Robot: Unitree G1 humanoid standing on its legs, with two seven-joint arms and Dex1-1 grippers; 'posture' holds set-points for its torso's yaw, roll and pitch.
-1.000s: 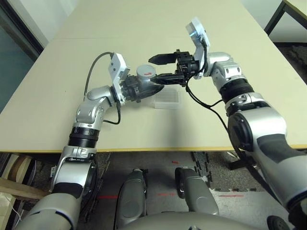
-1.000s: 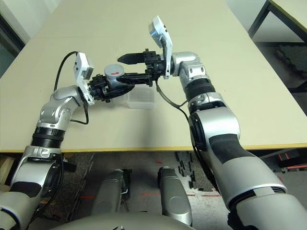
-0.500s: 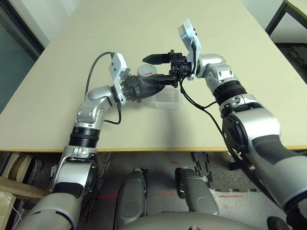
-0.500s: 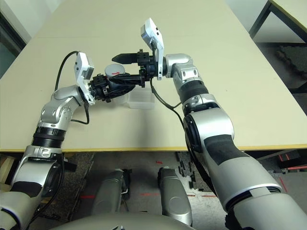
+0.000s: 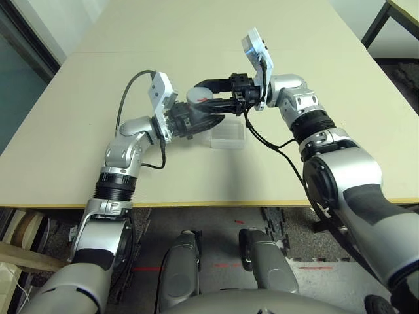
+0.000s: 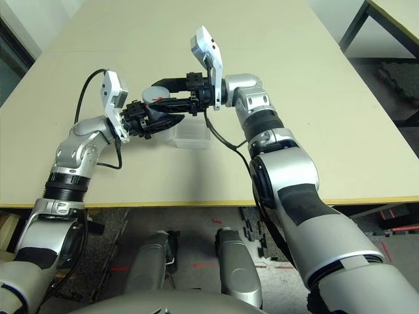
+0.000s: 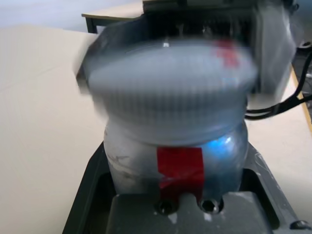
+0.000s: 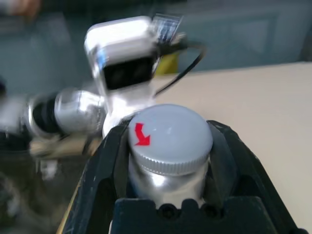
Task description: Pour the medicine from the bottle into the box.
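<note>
The silvery-grey bottle (image 5: 195,112) with a red label is held above the table, and my left gripper (image 5: 200,122) is shut on its body (image 7: 175,151). Its grey cap (image 8: 168,136) with a red arrow sits on the neck. My right gripper (image 5: 204,95) reaches in from the right and is shut on that cap, one black finger (image 8: 109,161) on each side. The clear, whitish box (image 5: 228,136) lies on the table just below and right of the bottle. The medicine is hidden.
The beige table (image 5: 308,39) stretches wide around the box. A dark table leg (image 5: 376,23) stands at the far right, beyond the table edge. Black cables hang from both wrists.
My right gripper moved left to the bottle's top and its fingers closed from wide open onto the cap. The left arm and bottle held still.
</note>
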